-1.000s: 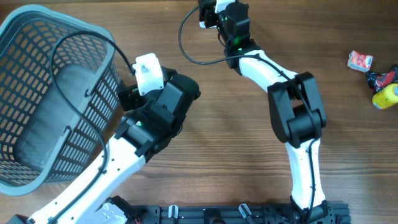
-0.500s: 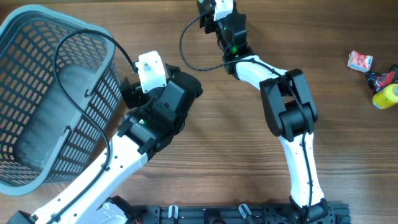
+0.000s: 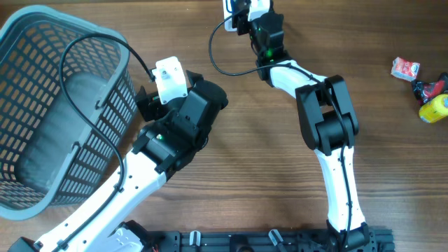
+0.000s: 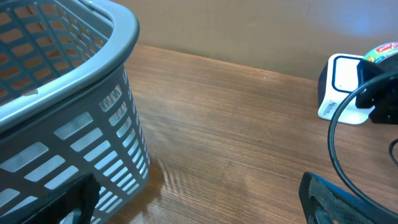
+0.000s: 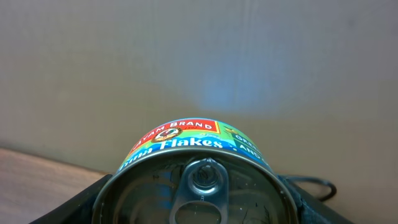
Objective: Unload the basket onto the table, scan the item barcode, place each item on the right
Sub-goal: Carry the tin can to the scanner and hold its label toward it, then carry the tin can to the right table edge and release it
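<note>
Shifted since prev. frames: R arm's wrist has swung a little to the right along the far edge of the worktop [image 3: 245, 182], elbow drawn in slightly. L arm barely moved early on, static since.

Item 1: tuna can [image 5: 186, 146]. "Flakes" label, red brand badge, pull-tab lid facing the wrist cam. Sits crosswise in the right hand [image 5: 198, 205], dark fingers [image 5: 93, 202] pressed on both sides of the rim, so partly closed w/ a firm hold on the can. Loc.: far edge of worktop, just beside the scanner; a sliver of label also shows from the L wrist view [image 4: 380, 51]. Blue glow on the plain wall [image 5: 217, 87] behind it.

Item 2: scanner [image 4: 341, 87]. White unit, blue-outlined window, standing on worktop next to the R hand's black parts. Contact w/ the can: cannot tell.

Item 3: left hand [image 4: 205, 202]. Fingers [image 4: 348, 199] spread fully wide, nothing between them. High over the worktop, just beside the basket wall.

Item 4: basket [image 3: 77, 22]. Grey plastic, slotted sides, upright, left side of worktop. Contents unclear.

Item 5: black cable [image 3: 217, 63]. Loops from R wrist over the worktop.

Item 6: misc., far right edge, well apart from both arms: red-and-white packet [image 3: 404, 68], red/black object [image 3: 430, 89], yellow object [image 3: 434, 108]. Too small to ID.
</note>
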Available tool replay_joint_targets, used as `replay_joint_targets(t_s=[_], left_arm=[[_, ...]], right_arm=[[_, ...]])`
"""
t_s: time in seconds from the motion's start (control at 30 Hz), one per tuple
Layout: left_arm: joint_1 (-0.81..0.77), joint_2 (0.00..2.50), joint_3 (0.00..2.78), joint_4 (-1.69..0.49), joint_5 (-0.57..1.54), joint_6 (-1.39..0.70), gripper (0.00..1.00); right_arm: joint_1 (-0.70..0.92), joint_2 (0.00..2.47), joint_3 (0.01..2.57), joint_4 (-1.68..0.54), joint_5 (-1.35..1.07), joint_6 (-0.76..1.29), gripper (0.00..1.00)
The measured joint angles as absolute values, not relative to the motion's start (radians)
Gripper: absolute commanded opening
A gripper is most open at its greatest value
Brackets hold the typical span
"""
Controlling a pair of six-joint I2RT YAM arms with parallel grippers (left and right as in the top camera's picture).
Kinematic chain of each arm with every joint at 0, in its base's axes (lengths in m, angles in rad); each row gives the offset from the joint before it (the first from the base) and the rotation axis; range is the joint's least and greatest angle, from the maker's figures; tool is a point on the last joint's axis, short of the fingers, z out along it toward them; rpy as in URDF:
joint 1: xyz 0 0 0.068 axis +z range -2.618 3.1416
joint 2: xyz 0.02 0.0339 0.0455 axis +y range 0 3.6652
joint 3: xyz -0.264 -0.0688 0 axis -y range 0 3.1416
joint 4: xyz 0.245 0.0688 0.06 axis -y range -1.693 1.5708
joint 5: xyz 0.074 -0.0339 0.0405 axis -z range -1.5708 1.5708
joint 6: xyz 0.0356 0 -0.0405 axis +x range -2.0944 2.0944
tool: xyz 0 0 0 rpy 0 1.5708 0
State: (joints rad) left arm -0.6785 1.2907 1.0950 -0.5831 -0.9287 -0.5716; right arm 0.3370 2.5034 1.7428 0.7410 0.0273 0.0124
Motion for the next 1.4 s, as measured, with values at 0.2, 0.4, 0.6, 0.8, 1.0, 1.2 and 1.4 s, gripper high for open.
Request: replay_joint_targets(t_s=[0.2,0.4,0.6,0.8,1.0,1.2,1.4], left_arm=[[-0.678,1.291,1.095,-0.583,-0.929,-0.572,1.0],[-0.678,1.291,1.095,-0.583,-0.929,-0.572,1.0],[-0.678,1.291,1.095,-0.583,-0.929,-0.572,1.0],[-0.678,1.291,1.095,-0.583,-0.929,-0.572,1.0],[-0.678,1.291,1.095,-0.583,-0.928,-0.572,1.0],[-0.678,1.291,1.095,-0.582,-0.907,-0.575,1.0],[-0.678,1.291,1.095,-0.581,-0.83,-0.575,1.0]], right_arm=[[0.337,2.503,1.759,0.713,0.027,0.014,0.58],[0.337,2.503,1.759,0.641,0.027,0.014,0.57],[0.337,2.498,1.759,0.591,0.027,0.014,0.58],[0.337,2.426,1.759,0.459,0.028,-0.004,0.58],[0.338,2.289,1.759,0.278,0.122,-0.073,0.59],[0.326,2.136,1.772,-0.076,0.288,-0.102,0.59],[0.231,2.075,1.78,-0.512,0.342,0.006,0.61]])
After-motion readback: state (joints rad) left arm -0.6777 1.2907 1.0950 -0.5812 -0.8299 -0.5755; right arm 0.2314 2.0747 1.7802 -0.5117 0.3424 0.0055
